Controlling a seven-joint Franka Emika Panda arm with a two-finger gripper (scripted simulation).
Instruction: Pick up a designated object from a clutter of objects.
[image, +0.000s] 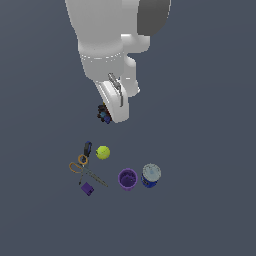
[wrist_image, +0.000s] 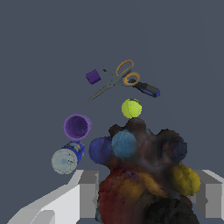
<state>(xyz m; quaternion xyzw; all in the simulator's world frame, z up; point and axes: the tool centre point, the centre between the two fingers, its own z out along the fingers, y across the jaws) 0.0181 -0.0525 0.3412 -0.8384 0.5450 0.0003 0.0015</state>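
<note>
Grey floor (image: 210, 150); fingers (wrist_image: 144, 197) grip lump (wrist_image: 144, 175).

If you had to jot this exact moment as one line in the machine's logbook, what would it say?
phase: object held | gripper: shut on dark lump | lump: apart from other items | left behind: ball, scissors, cup, can

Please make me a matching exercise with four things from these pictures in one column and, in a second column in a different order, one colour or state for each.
Things:
1. ball
2. cup
3. scissors
4. dark lump

Colour or state:
A. orange handles, lying flat
B. between the fingers of the gripper
C. yellow-green
D. purple, open side up

Pairs: 1-C, 2-D, 3-A, 4-B
</note>
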